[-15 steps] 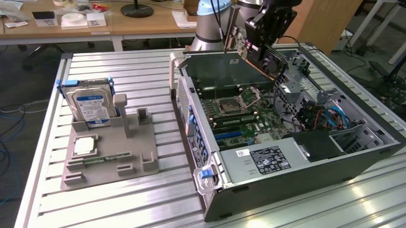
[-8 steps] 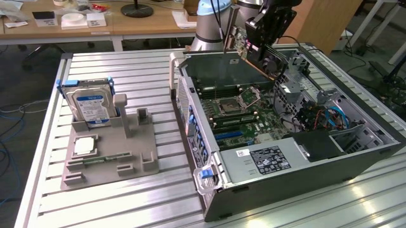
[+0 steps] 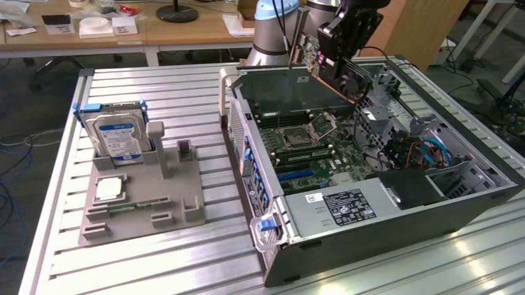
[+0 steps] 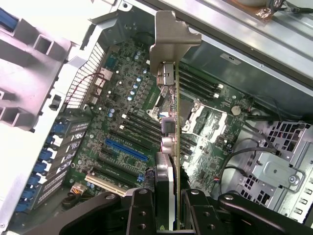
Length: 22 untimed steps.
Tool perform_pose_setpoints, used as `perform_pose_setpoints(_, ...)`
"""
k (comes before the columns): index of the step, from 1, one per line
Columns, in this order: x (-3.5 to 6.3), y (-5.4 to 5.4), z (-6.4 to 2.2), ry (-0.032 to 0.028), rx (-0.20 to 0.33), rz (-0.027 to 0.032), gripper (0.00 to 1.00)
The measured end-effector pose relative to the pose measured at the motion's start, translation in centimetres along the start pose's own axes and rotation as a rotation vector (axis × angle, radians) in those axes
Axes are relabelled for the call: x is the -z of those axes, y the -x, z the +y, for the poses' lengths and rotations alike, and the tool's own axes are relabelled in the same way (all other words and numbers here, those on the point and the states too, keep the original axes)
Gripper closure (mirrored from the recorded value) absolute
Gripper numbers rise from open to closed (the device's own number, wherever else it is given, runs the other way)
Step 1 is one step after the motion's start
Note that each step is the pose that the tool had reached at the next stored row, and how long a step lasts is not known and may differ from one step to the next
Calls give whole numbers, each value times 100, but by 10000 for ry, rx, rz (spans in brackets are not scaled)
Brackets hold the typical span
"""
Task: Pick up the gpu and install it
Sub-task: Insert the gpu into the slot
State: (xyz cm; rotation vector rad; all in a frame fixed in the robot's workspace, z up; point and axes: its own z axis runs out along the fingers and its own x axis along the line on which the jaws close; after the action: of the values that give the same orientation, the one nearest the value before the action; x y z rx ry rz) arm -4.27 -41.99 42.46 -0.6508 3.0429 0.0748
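End effector point(image 4: 168, 208) has the gpu point(image 4: 170, 112) clamped. Fingers are pinched in narrow on both faces of the board, at the end away from the silvery bracket point(image 4: 172, 41). Nothing else is in the grip.

Where the card is: in the air, clear of everything. In the exterior view the gpu point(image 3: 328, 69) hangs over the far end of the open computer case point(image 3: 246, 132), just in front of the arm's base and above the case rim. It is not seated, and we see no contact with the motherboard point(image 4: 122, 105).

Key relation: the card's long axis runs straight out from the fingers to the bracket, and we see it edge-on from the wrist. The expansion slots, including the blue slot point(image 4: 126, 150), sit below and off to one side. Their rows run at a clear angle to the card's edge, so we judge it not lined up with any slot. From outside, the blue slot point(image 3: 296, 175) is lower and nearer the camera than the card.

Arm pose: wrist is high over the case, tool pitched down into the opening, and the card hangs tilted, not level.

On the desk point(image 3: 164, 264), well apart on the exterior view's left, the grey holder point(image 3: 144, 203) has the hard drive point(image 3: 122, 138) standing in it.
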Motion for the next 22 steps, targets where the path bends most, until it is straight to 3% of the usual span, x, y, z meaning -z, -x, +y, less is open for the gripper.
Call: perform_pose_setpoints(22, 0, 0, 0, 18, 438, 22, 72)
